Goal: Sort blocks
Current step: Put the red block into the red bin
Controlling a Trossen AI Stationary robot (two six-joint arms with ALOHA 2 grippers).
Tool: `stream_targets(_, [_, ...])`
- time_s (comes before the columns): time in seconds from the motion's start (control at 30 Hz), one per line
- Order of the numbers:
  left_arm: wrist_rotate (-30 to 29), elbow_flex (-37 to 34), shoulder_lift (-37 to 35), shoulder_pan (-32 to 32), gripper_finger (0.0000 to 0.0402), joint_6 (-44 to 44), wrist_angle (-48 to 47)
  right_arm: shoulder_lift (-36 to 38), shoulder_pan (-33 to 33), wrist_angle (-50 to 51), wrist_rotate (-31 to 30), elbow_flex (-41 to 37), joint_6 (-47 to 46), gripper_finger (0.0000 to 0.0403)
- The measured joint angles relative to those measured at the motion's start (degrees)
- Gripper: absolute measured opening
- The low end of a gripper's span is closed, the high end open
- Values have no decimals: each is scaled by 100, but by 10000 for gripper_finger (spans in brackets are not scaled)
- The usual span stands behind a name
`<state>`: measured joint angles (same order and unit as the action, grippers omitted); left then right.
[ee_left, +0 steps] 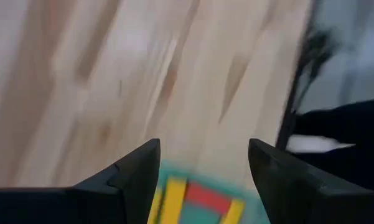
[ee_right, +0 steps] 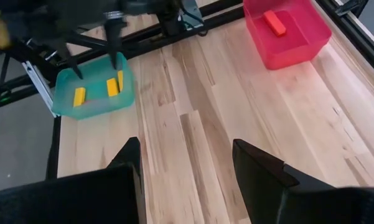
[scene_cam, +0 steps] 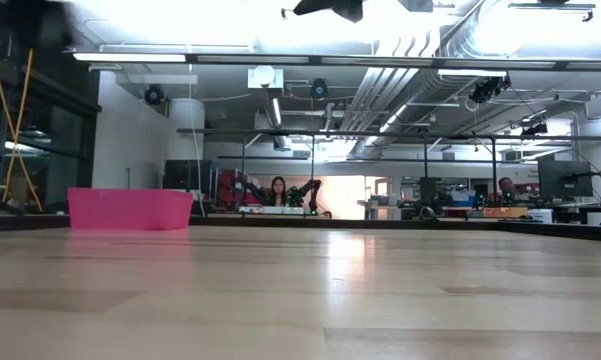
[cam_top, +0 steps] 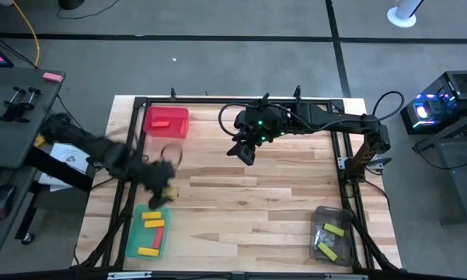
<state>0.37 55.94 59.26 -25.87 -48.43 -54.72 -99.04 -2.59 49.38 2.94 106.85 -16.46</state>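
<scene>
My left gripper (cam_top: 165, 187) is blurred and hangs open above the far end of the green tray (cam_top: 132, 233); its wrist view shows nothing between the fingers (ee_left: 202, 149). Inside that tray lie yellow blocks (cam_top: 154, 224) and a red block (cam_top: 158, 233), which the left wrist view shows blurred (ee_left: 202, 199). My right gripper (cam_top: 245, 153) hovers open and empty over the table's far middle (ee_right: 185, 149). A single red block (ee_right: 274, 22) rests in the red tray (ee_right: 299, 50). The clear tray (cam_top: 318, 218) holds light green blocks (cam_top: 334, 230).
A black frame (cam_top: 132, 148) runs round the wooden table. The red tray (scene_cam: 130, 210) stands at the far left corner, the green tray near left, the clear tray near right. Bare wood (cam_top: 249, 202) lies between them. People sit in the room beyond (scene_cam: 277, 190).
</scene>
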Motion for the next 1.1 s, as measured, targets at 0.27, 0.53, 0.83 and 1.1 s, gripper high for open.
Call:
stream_targets(0.27, [-680, -2, 1353, -2794, 226, -4661, -491, 0, 0, 139, 0, 0, 1, 141])
stream_targets(0.53, [-70, -4, 2574, -3122, 226, -6430, 141, 0, -7, 138, -103, 0, -134, 141])
stream_targets(0.83, [-87, -7, 3111, -3121, 226, -6698, 650, 0, -4, 97, -105, 0, -156, 141])
stream_targets(1.1, [4, -7, 3531, -3119, 226, -6692, 741, 0, -4, 97, -105, 0, -150, 141])
